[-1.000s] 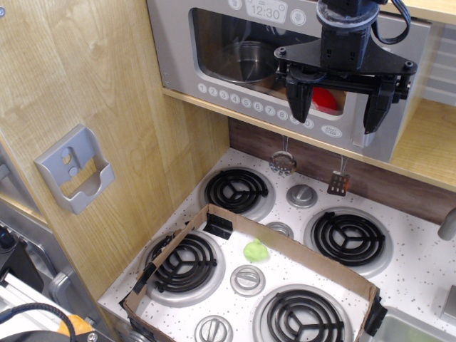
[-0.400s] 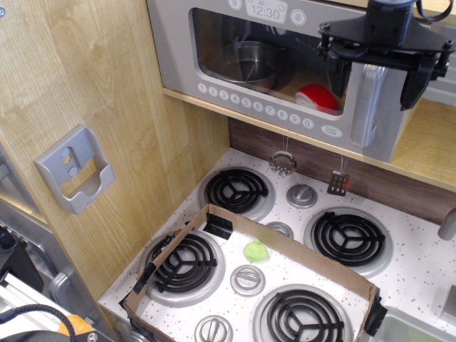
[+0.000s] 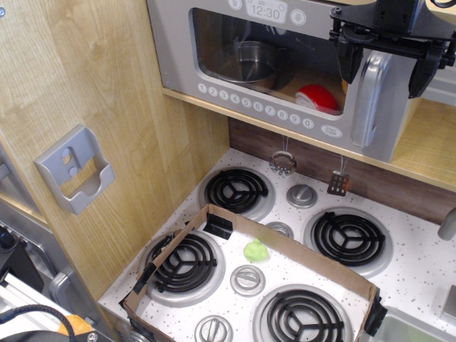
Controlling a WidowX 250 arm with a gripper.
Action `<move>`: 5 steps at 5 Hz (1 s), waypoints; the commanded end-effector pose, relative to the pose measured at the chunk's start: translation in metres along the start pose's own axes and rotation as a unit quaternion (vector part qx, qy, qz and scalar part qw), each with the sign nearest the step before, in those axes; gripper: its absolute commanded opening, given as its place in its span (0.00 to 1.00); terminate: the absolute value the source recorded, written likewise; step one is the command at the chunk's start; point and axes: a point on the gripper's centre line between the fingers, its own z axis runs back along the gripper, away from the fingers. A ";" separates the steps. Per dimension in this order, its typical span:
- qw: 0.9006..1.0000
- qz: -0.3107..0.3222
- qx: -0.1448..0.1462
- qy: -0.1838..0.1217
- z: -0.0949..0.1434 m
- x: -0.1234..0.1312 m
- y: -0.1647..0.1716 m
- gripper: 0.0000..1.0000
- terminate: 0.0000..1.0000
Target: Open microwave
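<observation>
Tool (image 3: pixel 385 65) fingers straddle microwave (image 3: pixel 285 64) handle (image 3: pixel 370 96); open shelf space right.

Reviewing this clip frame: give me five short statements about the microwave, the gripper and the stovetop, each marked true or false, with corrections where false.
1. The microwave door is shut. True.
2. The gripper has its jaws spread, one on each side of the silver handle. True.
3. The clock display reads 3:45. False: it reads 12:30.
4. A green object sits inside the microwave. False: it lies on the stovetop, within the cardboard frame; a metal pot and a red object show behind the window.
5. The grey bracket is mounted on the wooden wall left of the stove. True.
</observation>
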 end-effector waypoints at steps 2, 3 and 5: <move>1.000 0.005 -0.008 -0.020 0.001 -0.005 0.008 0.00 0.00; 1.000 0.014 0.002 -0.021 0.002 -0.007 0.006 0.00 0.00; 0.997 0.071 0.014 -0.015 0.006 -0.041 0.008 0.00 0.00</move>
